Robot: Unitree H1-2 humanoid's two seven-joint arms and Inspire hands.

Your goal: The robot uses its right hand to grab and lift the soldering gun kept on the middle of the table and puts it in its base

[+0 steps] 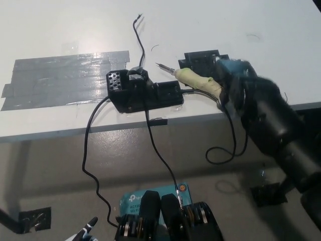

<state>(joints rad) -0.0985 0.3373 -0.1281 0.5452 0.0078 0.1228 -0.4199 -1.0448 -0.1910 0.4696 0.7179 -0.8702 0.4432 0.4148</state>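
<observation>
On the table's [60, 30] near edge, right of the base [145, 93], lies the iron [198, 80]: light, stiff, cord-dragged, best gripped at its taped handle. Whether the right hand [241, 85] grips is unclear; left hand [85, 232] rests low.

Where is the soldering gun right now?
In the head view, the soldering gun lies on the white table right of the middle, between the black base and the black right hand, its tip pointing left.
</observation>
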